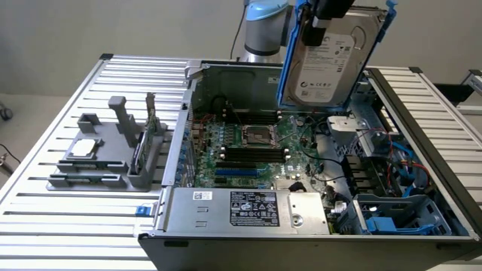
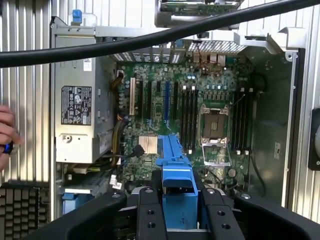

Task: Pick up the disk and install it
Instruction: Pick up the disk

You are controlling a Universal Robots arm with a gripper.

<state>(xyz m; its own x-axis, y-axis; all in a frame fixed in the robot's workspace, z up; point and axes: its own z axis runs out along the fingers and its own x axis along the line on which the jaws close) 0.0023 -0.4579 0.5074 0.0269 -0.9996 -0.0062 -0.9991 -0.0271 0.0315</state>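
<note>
The jaws are clenched on the blue rail of the disk (image 1: 331, 62), which hangs on edge above the open computer case (image 1: 301, 254), over the back of its motherboard (image 1: 256, 147). The disk's white label carries print too small to read, as does the power supply (image 1: 252, 208) sticker. A grey holder (image 1: 105, 152) stands on the slatted surface (image 1: 60, 237) beside the case. A hand (image 2: 5, 132) shows near a keyboard (image 2: 20, 210).
</note>
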